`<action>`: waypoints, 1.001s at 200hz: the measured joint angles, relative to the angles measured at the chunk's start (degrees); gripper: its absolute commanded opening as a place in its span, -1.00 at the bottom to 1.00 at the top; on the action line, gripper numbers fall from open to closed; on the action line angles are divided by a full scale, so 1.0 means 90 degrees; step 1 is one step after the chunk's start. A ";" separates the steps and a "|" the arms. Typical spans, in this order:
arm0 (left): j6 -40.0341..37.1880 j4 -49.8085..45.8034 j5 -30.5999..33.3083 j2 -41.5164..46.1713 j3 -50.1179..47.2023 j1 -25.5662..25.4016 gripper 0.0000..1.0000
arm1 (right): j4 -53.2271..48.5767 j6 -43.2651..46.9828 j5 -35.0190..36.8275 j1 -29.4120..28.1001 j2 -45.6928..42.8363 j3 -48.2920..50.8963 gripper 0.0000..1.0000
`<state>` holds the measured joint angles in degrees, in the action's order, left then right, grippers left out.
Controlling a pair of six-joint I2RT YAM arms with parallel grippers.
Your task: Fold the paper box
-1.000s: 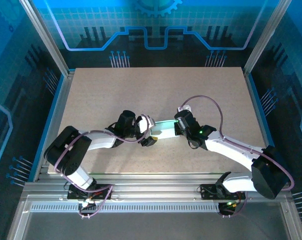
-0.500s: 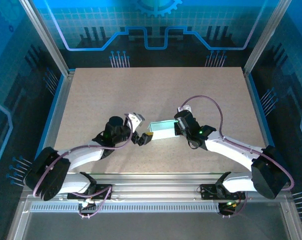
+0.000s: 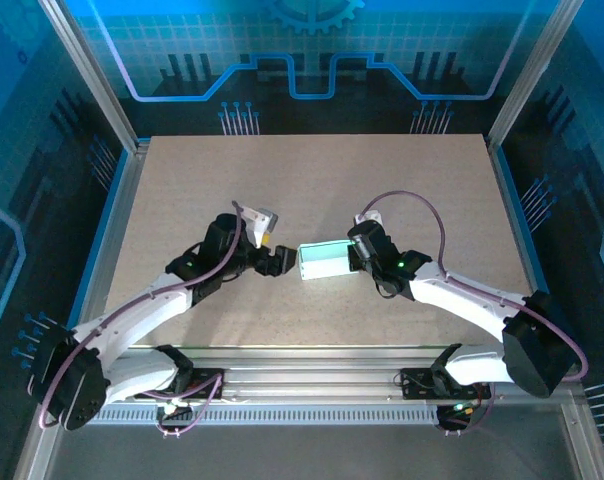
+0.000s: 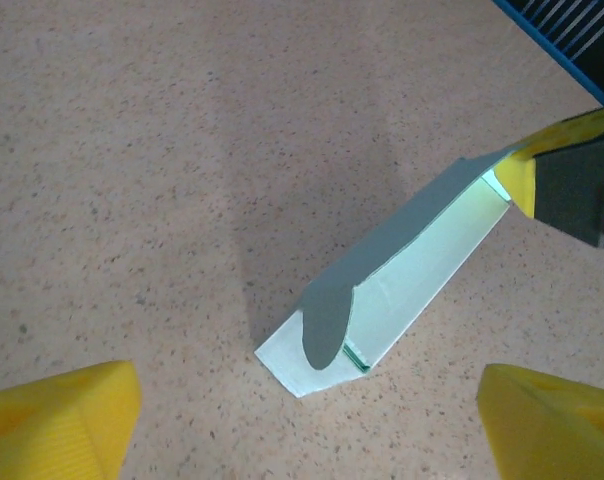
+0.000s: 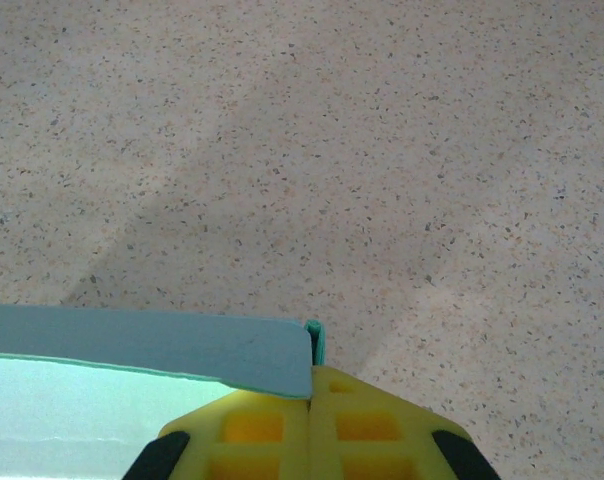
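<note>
Rising from the metal rails [image 3: 312,385] along the bottom edge of the overhead view, the left arm [image 3: 152,305] slants up toward the middle from the lower left, and the right arm [image 3: 462,300] slants in from the lower right with a purple cable [image 3: 422,205] looped above it and a small green light on its wrist. The left gripper [image 3: 275,262] sits just left of centre, close to the left end of the paper box [image 3: 325,262] but apart from it. In its own wrist view its yellow fingers [image 4: 72,415] stand spread wide in the two lower corners, with bare table [image 4: 132,150] and the near tip of the box between them. The right gripper [image 3: 354,258] is at the right end of the box. Its wrist view shows the yellow pads [image 5: 313,385] pressed together at the bottom centre, pinching a thin teal edge of the card. The box [image 5: 132,345] runs off to the lower left of that frame. Seen from the left wrist, the box [image 4: 412,265] is held above the table as a long, narrow shape running from lower centre to upper right, one face brightly lit and pale mint, the other grey in shadow, with a rounded tab at its near end. The right gripper [image 4: 572,185] grips its far end. No print can be made out on the card. Beyond the box, the speckled tan table [image 3: 312,180] stretches to the top of the overhead frame, where a blue back panel [image 3: 312,50] carries a grid pattern and a gear outline [image 3: 312,12].
</note>
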<state>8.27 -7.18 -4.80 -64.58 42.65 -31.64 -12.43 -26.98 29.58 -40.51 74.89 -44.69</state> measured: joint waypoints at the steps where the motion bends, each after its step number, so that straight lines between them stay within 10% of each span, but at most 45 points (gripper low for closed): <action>1: 0.0005 -0.0034 0.0012 0.0002 0.0019 -0.0007 0.55 | 0.0000 0.0000 0.0000 0.0000 0.0000 0.0000 -1.00; 96: -0.0238 -0.3179 0.1348 -0.1620 0.2635 -0.0877 0.00 | -0.0053 -0.0002 -0.0024 -0.0005 0.0000 -0.0024 -1.00; 200: -0.0075 -0.3973 0.1566 -0.3133 0.3781 -0.1005 -0.59 | -0.0182 -0.0002 -0.0155 -0.0005 0.0012 -0.0097 -1.00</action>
<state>7.60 -42.94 9.30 -92.77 76.69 -40.69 -14.06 -27.00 28.18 -40.56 75.00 -45.56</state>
